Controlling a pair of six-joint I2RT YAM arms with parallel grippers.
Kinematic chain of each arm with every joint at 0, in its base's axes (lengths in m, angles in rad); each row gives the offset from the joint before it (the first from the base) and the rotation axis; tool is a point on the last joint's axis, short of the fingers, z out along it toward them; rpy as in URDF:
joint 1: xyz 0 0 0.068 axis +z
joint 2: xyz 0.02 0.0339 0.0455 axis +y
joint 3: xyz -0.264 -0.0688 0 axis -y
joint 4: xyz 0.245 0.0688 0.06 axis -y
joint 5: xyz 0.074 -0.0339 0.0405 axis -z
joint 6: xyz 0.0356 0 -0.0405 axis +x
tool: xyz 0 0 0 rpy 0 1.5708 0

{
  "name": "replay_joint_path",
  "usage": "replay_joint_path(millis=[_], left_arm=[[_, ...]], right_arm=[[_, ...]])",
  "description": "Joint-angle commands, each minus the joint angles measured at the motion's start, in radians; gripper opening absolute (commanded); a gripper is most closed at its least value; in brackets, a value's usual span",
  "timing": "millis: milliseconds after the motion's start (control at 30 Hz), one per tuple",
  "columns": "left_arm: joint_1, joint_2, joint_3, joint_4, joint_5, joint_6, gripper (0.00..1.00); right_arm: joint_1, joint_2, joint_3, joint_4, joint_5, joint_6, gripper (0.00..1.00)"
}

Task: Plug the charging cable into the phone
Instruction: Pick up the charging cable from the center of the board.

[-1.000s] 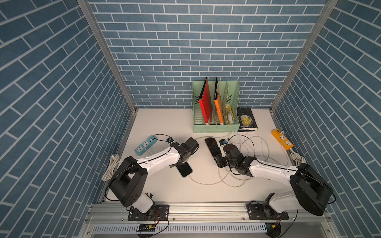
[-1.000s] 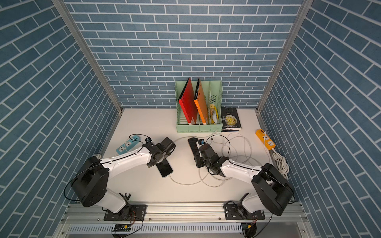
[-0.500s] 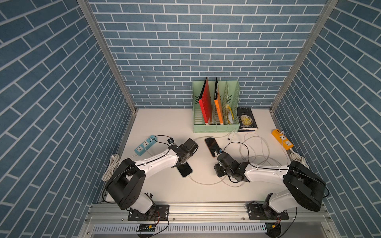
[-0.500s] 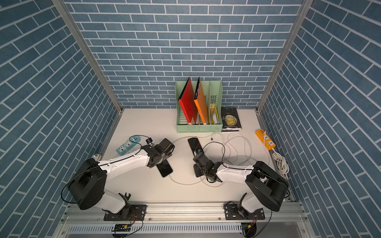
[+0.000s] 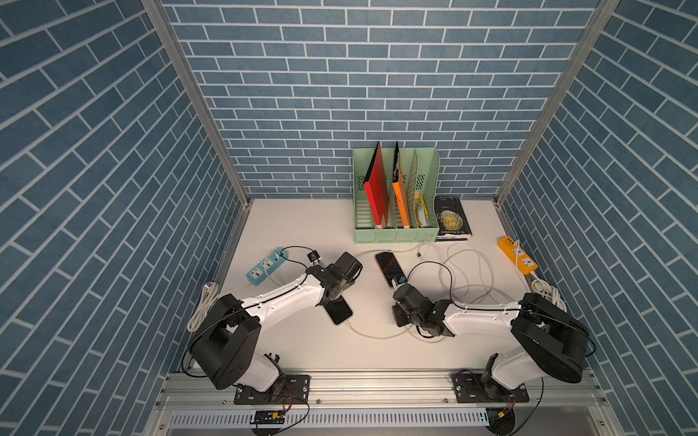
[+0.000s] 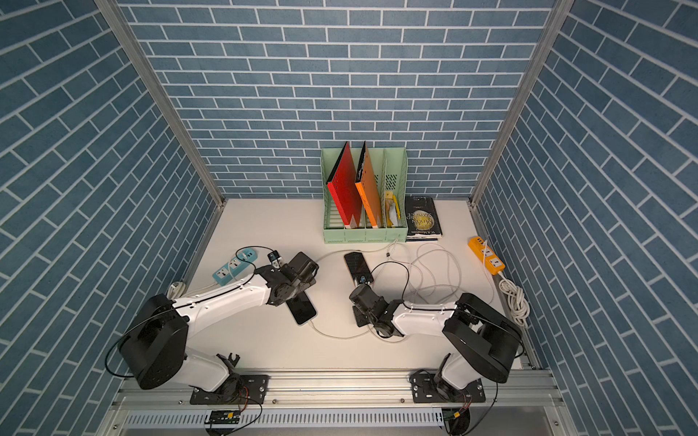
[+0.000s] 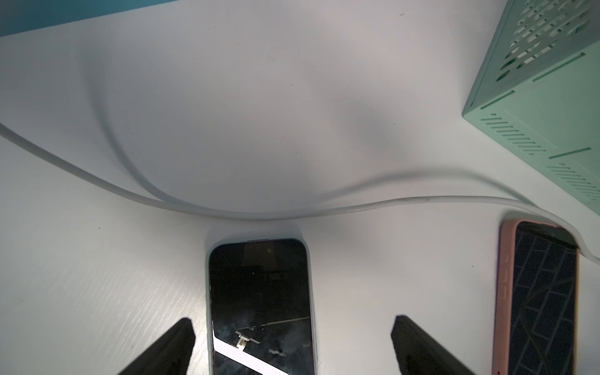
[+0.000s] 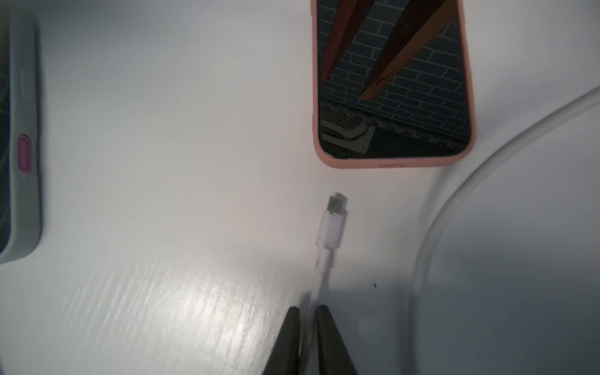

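In a top view the pink phone (image 5: 388, 268) lies at 11 o'clock of the right gripper (image 5: 402, 297); bare table (image 5: 359, 358) opens toward 6 o'clock. Left wrist: left gripper (image 7: 292, 324) spread astride a grey phone (image 7: 259, 292). Right wrist: jaws pinch the cable (image 8: 321, 282), its plug (image 8: 331, 227) just short of the phone's end.

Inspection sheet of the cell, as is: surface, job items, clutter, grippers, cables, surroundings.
Surface: white table, no spills seen.
Job's things: pink-cased phone screen up, nothing plugged in; cable connector lies just short of its port end.
Clutter: grey-cased phone, green file organiser, book, blue power strip, orange power strip.
Grippers: left gripper open astride the grey-cased phone; right gripper shut on the cable behind the connector.
Cables: loose white loops by the right arm; coiled cord at each side edge.
Surroundings: blue brick-pattern walls, aluminium frame.
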Motion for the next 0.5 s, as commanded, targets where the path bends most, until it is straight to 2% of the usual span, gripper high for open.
replay_joint_path(millis=[0, 233, 467], left_arm=[[0.002, -0.026, -0.028, 0.029, 0.038, 0.047, 0.98], [-0.024, -0.135, -0.126, 0.237, 0.142, 0.150, 0.91], [-0.057, -0.284, -0.280, 0.565, 0.344, 0.234, 0.69]], right_arm=[[0.010, 0.007, -0.023, -0.053, 0.005, 0.004, 0.01], [-0.002, -0.131, -0.074, 0.162, -0.065, -0.079, 0.00], [-0.013, -0.277, -0.157, 0.387, -0.131, -0.117, 0.00]])
